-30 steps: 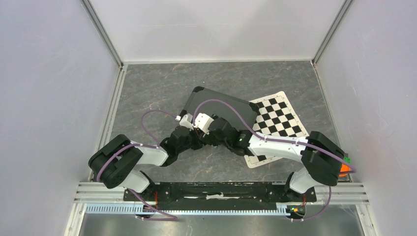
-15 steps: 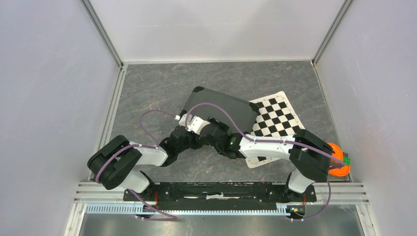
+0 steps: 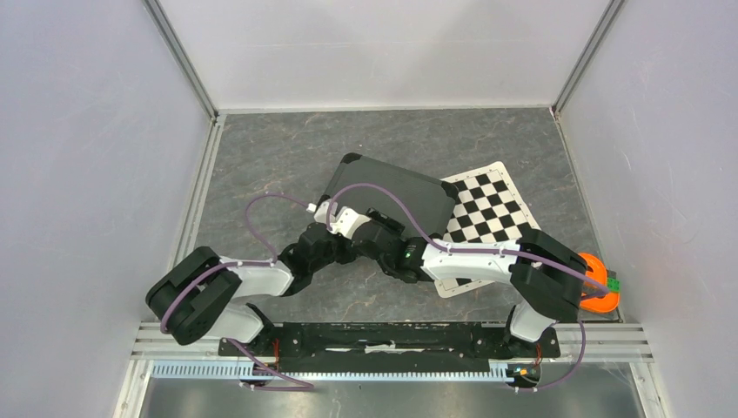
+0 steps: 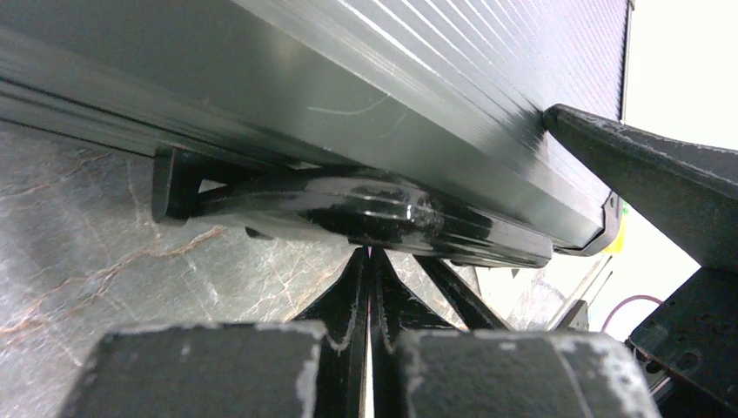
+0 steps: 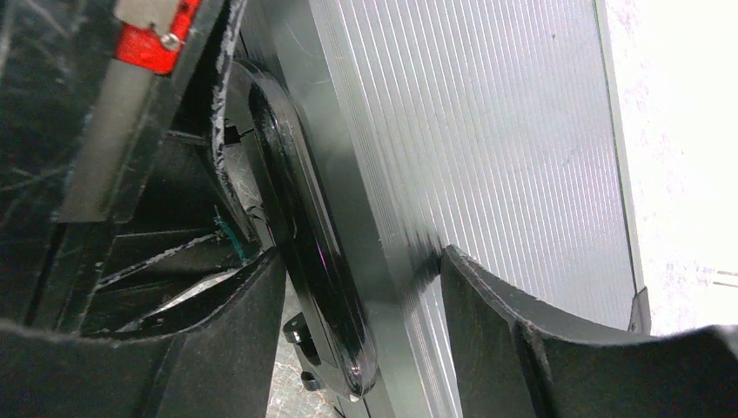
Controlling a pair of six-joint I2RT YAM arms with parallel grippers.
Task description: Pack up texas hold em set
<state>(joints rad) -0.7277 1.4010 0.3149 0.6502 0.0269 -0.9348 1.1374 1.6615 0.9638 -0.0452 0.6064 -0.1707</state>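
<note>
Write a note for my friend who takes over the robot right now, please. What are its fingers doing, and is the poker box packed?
Left gripper: fingers shut and empty, tips just under the handle of the case.
Right gripper: fingers straddle the case's handle edge and appear to pinch it.
Case: lid down, lying flat on the table, its right end over the checkered mat.
Done: no loose pieces in view outside the case.
To do: the latches cannot be seen, so check them, then probably lift the case by the handle.
</note>
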